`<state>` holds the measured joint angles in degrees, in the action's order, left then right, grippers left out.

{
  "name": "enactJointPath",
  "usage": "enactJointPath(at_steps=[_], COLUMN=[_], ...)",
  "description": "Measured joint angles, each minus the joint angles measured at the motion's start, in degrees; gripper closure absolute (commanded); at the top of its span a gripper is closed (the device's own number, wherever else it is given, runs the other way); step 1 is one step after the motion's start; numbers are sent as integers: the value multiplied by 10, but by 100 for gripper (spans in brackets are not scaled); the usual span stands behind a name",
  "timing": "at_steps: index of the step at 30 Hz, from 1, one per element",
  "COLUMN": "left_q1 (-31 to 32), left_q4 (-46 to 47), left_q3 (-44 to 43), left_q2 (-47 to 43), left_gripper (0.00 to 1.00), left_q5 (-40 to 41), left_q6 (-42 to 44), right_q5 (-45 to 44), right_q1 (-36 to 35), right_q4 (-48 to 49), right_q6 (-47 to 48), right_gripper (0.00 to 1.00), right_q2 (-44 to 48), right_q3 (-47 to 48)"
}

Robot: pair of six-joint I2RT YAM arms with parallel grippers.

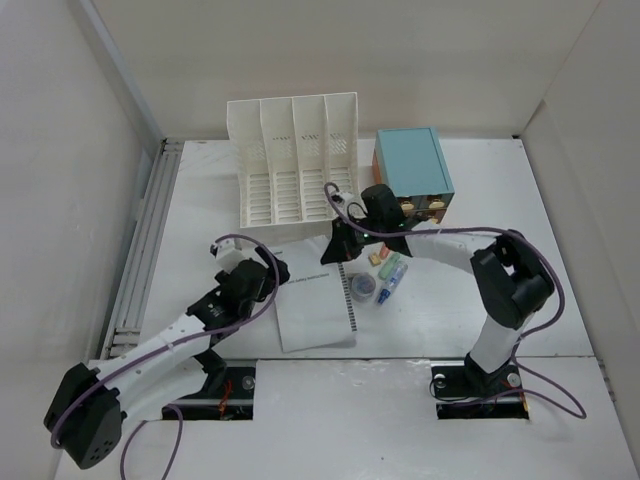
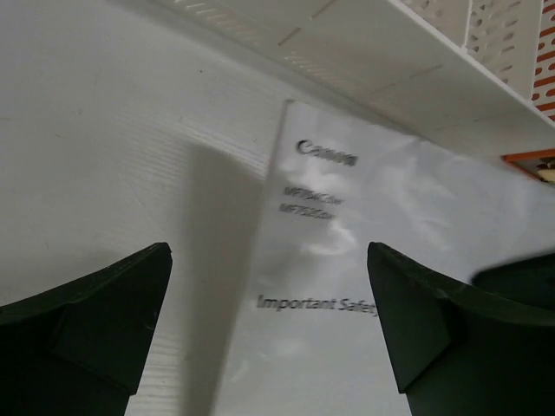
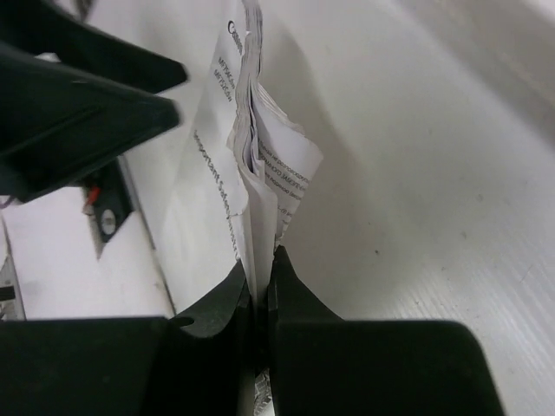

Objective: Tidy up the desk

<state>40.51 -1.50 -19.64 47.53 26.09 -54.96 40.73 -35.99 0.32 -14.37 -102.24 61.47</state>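
The white surface (image 1: pixel 480 190) fills the middle of the top view, running from the arm bases to the far wall. A grey rail (image 1: pixel 150 240) runs along its left edge. At the back of it stands a white slotted file rack (image 1: pixel 292 165), and just to the right of that a teal drawer box (image 1: pixel 412 165) with an orange front.

Near the middle, in front of the rack, lies a white booklet (image 1: pixel 315 310) printed "Canon" and "Important Safety". Just right of the booklet are a small round pot (image 1: pixel 363 287), a blue and green tube (image 1: pixel 392 280) and a few small orange and yellow pieces (image 1: pixel 380 258), all close together in front of the drawer box.

The right tool (image 3: pixel 263 277) reaches in from the right to the booklet's far right corner. Its fingers are pressed together on the edge of the pages, which stand up crumpled between them while the rest of the booklet lies on the surface.

The left tool (image 2: pixel 269 251) is at the booklet's far left corner with its fingers well apart and nothing between them. The booklet's left edge runs below the gap, with bare surface under the left finger and the cover under the right. The fingertips do not touch the surface.
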Motion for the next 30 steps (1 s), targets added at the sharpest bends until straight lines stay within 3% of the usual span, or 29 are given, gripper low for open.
enactJointPath(at_steps=[6, 14, 19, 21, 28, 30], left_q1=[-32, -68, -101, -116, -148, -151], left_q4=[61, 263, 367, 391, 451, 469], left_q3=[25, 138, 156, 160, 164, 170], left_q2=[11, 5, 25, 29, 34, 33], left_gripper=[13, 19, 84, 97, 100, 100], left_q5=[-66, -256, -376, -408, -510, -526], left_q6=[46, 113, 136, 139, 133, 122], right_q5=[79, 140, 171, 181, 200, 211], right_q1=[44, 54, 54, 57, 63, 68], right_q4=[1, -9, -3, -1, 1, 0], right_q6=[15, 13, 10, 8, 7, 5], right_gripper=[100, 100, 100, 100, 100, 45], right_q2=[35, 32, 32, 32, 32, 32], right_q3=[12, 12, 12, 12, 12, 13])
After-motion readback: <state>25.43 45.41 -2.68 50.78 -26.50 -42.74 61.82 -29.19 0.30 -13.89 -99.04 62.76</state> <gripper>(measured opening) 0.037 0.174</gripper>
